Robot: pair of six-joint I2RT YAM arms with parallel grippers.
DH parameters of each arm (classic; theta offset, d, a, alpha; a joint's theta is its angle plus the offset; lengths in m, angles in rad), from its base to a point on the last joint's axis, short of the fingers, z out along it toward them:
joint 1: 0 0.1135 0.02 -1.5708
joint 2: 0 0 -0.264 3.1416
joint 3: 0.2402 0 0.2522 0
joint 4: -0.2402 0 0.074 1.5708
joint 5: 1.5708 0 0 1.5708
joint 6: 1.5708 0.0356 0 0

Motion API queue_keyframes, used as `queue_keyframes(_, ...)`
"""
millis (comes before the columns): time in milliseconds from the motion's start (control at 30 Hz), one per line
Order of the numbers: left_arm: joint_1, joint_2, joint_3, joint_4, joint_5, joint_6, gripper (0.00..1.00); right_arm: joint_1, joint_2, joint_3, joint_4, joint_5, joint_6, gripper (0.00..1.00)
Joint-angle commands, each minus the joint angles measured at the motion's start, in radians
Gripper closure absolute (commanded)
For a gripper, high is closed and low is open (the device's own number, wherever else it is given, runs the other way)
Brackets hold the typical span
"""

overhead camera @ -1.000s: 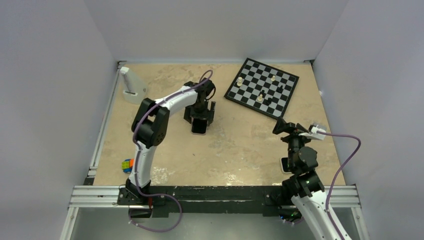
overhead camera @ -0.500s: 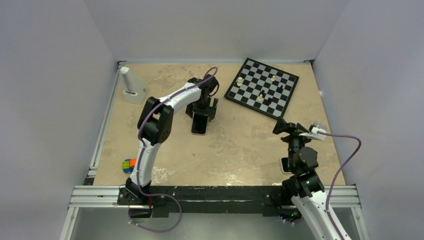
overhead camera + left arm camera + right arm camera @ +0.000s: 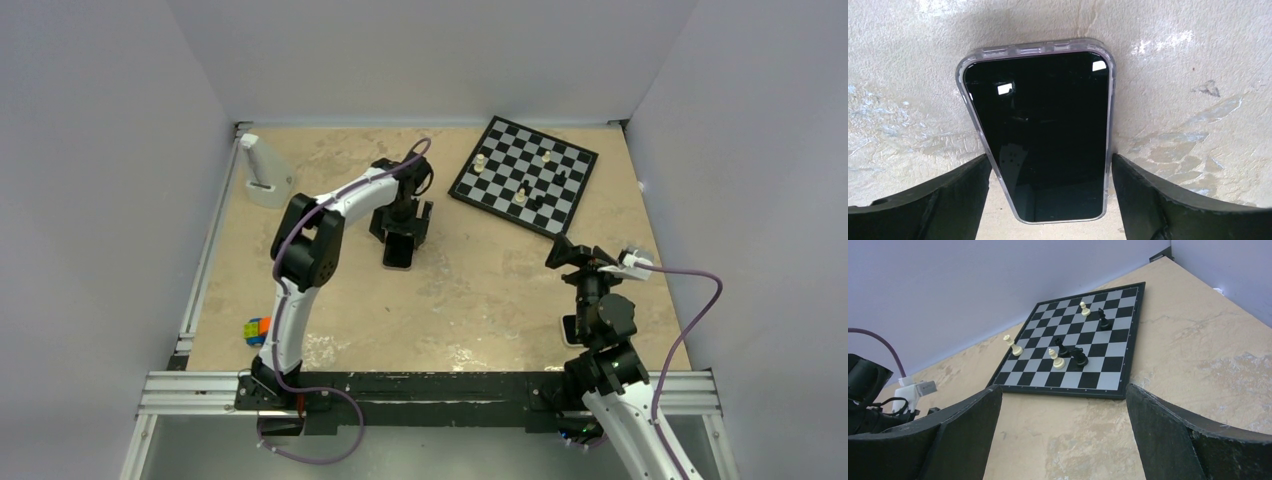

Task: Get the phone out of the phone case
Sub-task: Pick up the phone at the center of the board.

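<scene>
Left gripper (image 3: 1050,160): spread, one finger along each long side of the phone's far end, just beside the case rim; whether they touch it cannot be told.
Phone (image 3: 1040,135): screen up, fully seated in its shell, flat on the counter (image 3: 470,290), left of centre and rather nearer the far edge.
Phone case (image 3: 1035,48): a pale translucent rim, unbroken on every visible side.
Right gripper (image 3: 1063,389): spread, empty, raised by the right edge, facing the chessboard (image 3: 1108,362) in the far-right corner; well apart from the phone.
Hazard, squeeze: closing across the long sides would likely clamp shell onto phone, lifting both unseparated.
Hazard, slip: glossy, thin and unbraced, the pair may skid or tip when pressed.
</scene>
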Motion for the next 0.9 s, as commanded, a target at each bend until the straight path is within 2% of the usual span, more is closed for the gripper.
queue_keyframes(0,0.011,0.011,-0.023,-0.011,0.056,0.037,0.12,-0.004,-0.004,-0.002,0.037,0.006,-0.013,0.01)
queue_keyframes(167,0.021,0.007,-0.026,-0.017,0.106,0.067,0.3,-0.004,0.001,-0.001,0.038,0.004,-0.014,0.01)
queue_keyframes(233,0.02,0.007,-0.026,-0.017,0.118,0.078,0.41,-0.003,0.005,0.0,0.04,0.004,-0.014,0.02)
queue_keyframes(367,0.02,-0.004,-0.031,-0.015,0.151,0.086,0.72,-0.004,0.013,0.001,0.04,0.003,-0.014,0.01)
queue_keyframes(433,0.018,-0.024,-0.037,-0.013,0.156,0.089,0.82,-0.004,0.023,0.002,0.044,0.002,-0.014,0.01)
queue_keyframes(500,0.015,-0.061,-0.033,-0.022,0.147,0.095,1.0,-0.003,0.035,0.005,0.048,0.0,-0.015,0.01)
queue_keyframes(700,0.009,-0.226,-0.047,-0.015,0.128,0.104,1.0,-0.004,0.112,0.024,0.06,-0.003,-0.01,0.02)
queue_keyframes(867,0.004,-0.405,-0.146,0.051,0.093,0.102,1.0,-0.003,0.201,0.048,0.074,0.002,-0.003,0.02)
